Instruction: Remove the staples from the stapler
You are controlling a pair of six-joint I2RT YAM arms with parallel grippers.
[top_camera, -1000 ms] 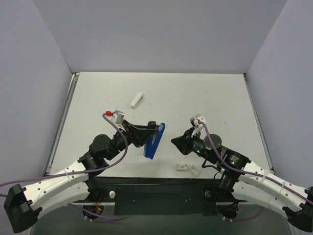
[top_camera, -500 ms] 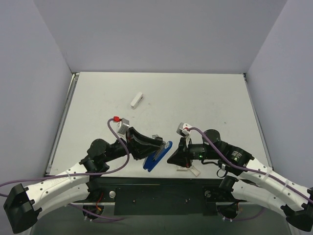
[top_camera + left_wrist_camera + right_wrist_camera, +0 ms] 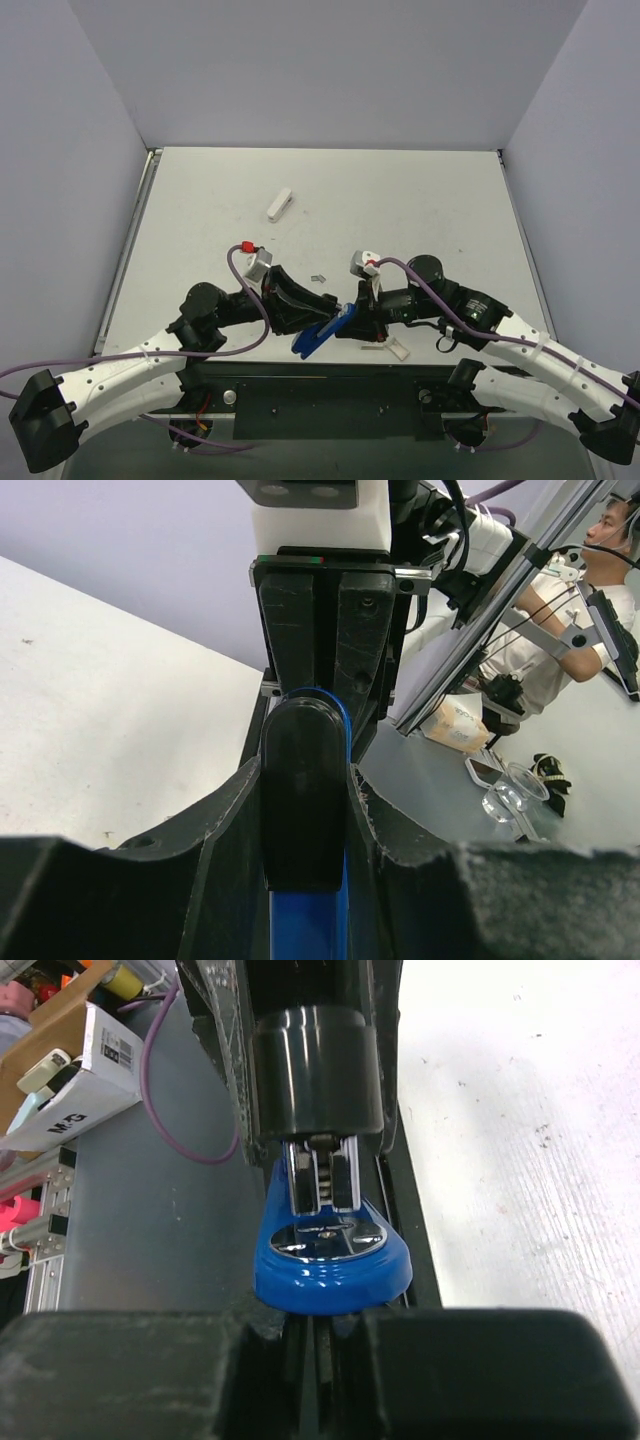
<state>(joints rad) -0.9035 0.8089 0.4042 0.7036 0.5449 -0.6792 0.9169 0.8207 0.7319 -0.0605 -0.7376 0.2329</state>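
Blue-based and black-topped, the stapler is hanging at the near edge of the counter, between my two arms. Its long axis is running from near-left toward far-right. My left jaws are clamping it across the body, standing partly apart with the stapler filling the gap. My right jaws are nearly shut. They are pointing straight at the stapler's nose, touching it or just short; I cannot tell which. I judge the right arm is lining up to work the magazine along that axis.
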